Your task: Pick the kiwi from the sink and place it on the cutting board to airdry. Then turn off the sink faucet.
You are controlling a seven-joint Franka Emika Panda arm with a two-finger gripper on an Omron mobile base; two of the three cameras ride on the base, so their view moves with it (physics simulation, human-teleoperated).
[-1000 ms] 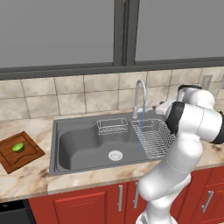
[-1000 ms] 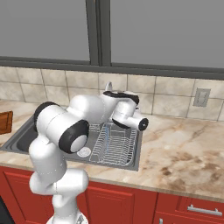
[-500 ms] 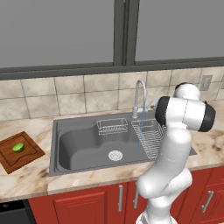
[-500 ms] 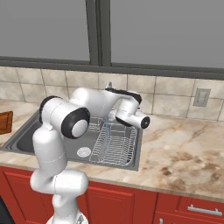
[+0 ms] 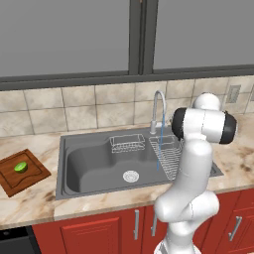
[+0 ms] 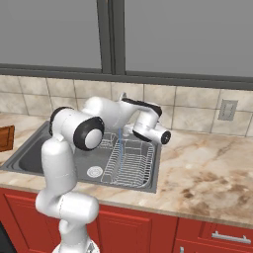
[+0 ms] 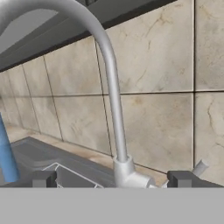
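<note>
The bright green kiwi (image 5: 20, 166) lies on the square reddish-brown cutting board (image 5: 31, 174), left of the dark grey sink (image 5: 89, 163). The silver gooseneck faucet (image 5: 158, 106) stands behind the basin, and a thin blue stream of water (image 5: 159, 149) falls from its spout. In the hand view my gripper (image 7: 113, 179) is open and empty, its fingertips (image 7: 43, 178) on either side of the faucet's base (image 7: 126, 169). The small side lever (image 7: 199, 168) sticks out to the right, just above the right tip. In the right base view my hand (image 6: 148, 126) hovers over the sink's back edge.
A small wire basket (image 5: 126, 143) hangs at the back of the basin and a wire dish rack (image 6: 131, 165) fills its right part. The round drain (image 5: 130, 175) sits mid-basin. The tiled wall (image 7: 166, 65) is close behind the faucet. Marble counter (image 6: 207, 173) extends right.
The arm has swung its elbow in over its base and moved the hand slightly to the right. The jaws stayed open. The kiwi, the board and the water stream are unchanged.
</note>
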